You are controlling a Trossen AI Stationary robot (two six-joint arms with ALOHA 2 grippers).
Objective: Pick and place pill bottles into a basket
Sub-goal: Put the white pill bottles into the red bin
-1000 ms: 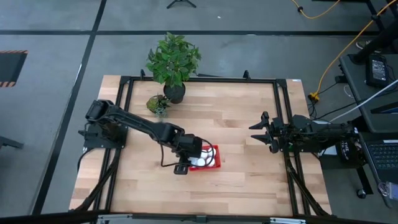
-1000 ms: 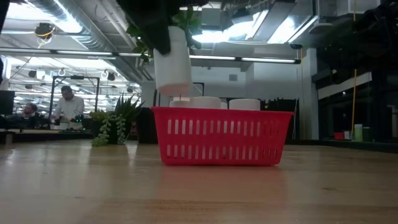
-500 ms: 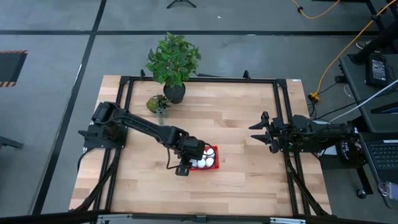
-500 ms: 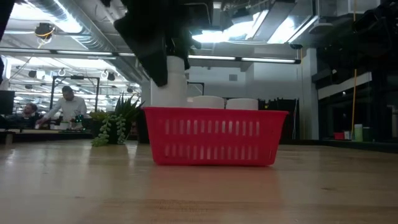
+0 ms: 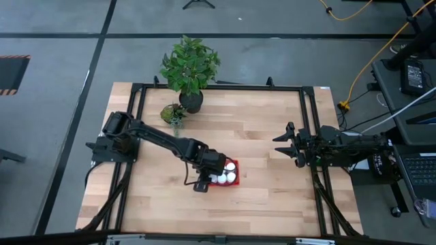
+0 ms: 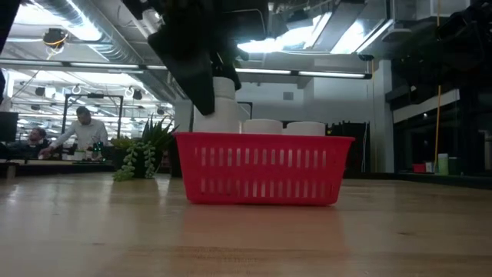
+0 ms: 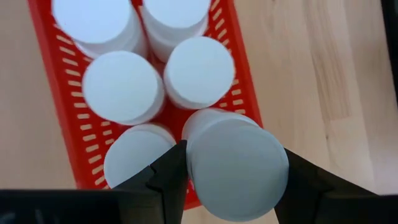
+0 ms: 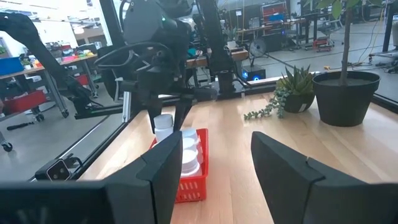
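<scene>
The red basket [image 5: 234,171] stands on the table's middle and also shows in the low view [image 6: 261,169]. Several white pill bottles [image 7: 124,87] stand upright in it. My left gripper [image 5: 208,171] is over the basket's left end, shut on one more white pill bottle [image 7: 236,168]. In the low view, that bottle [image 6: 223,108] reaches down behind the basket's wall. My right gripper [image 8: 211,180] is open and empty at the table's right edge [image 5: 289,144], far from the basket. My left gripper pinches the pill bottle's upper part [image 7: 194,163], by the cap, between its two fingers [image 7: 166,180]. The fingers come from above and point down. The bottle stands upright with its lower part inside the basket. Whether it rests on the basket's floor is hidden by the wall.
A tall plant in a black pot [image 5: 191,102] and a small succulent [image 5: 173,114] stand at the table's far left. A black frame [image 5: 218,88] runs round the table. People sit in the room beyond the table [image 6: 83,131].
My left gripper has gone down with the pill bottle, whose lower part has sunk from above the rim to behind the basket's wall. The basket has slid a little toward the table's left edge.
</scene>
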